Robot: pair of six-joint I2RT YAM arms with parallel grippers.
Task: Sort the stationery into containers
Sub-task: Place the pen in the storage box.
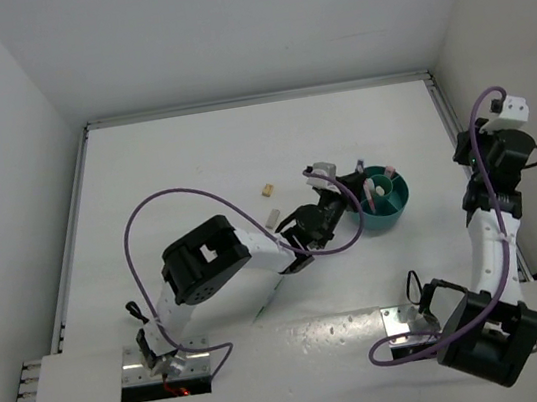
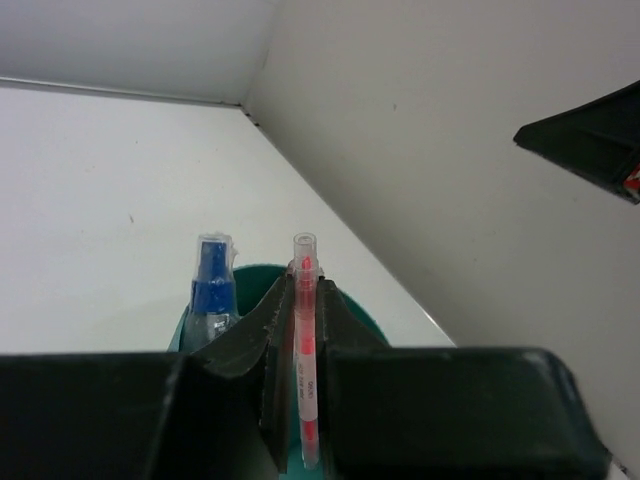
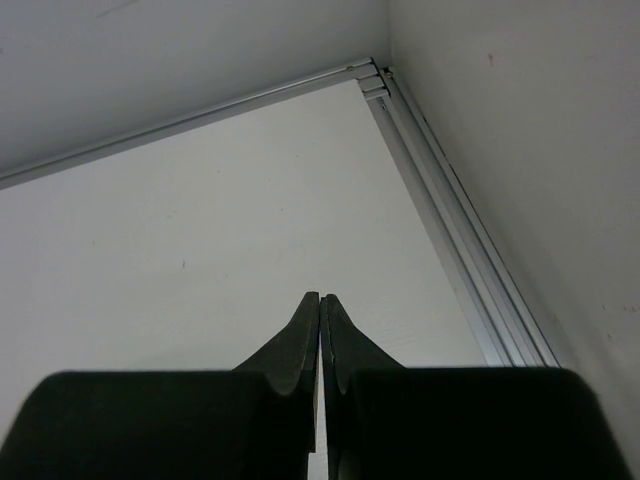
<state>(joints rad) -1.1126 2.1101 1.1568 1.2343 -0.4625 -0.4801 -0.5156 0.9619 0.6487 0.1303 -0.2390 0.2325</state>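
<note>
Left gripper [image 2: 305,288]: jaws clamped on a thin pink pen [image 2: 305,350], which stands upright between the fingers with its clear cap above their tips. Right gripper [image 3: 320,300]: jaws pressed together with nothing between them, raised over bare table near the far right corner.

The pink pen is held at the left rim of the teal cup [image 1: 385,221]. Whether its lower end is inside the cup cannot be told. Just left of it in the left wrist view a blue-clear bottle [image 2: 212,290] stands in the cup. The overhead view shows pink and pale items in the compartments – too small to name.

Surface: a white table [image 1: 240,145], matte, faintly specked, edged by an aluminium rail [image 3: 450,230] that meets at the far right corner. Room: plain white walls [image 1: 242,23] close in on the far side and both flanks.

Other items: a small yellow eraser [image 1: 268,191] lies on the table left of the cup, well apart from it. A purple cable [image 1: 149,214] loops wide off the left arm.

Obstructions: the left arm lies across mid-table and hides what is under it. The left fingers cover most of the cup in the wrist view. A black wedge with a red mark [image 2: 590,135] juts in at that view's upper right – not identifiable.
</note>
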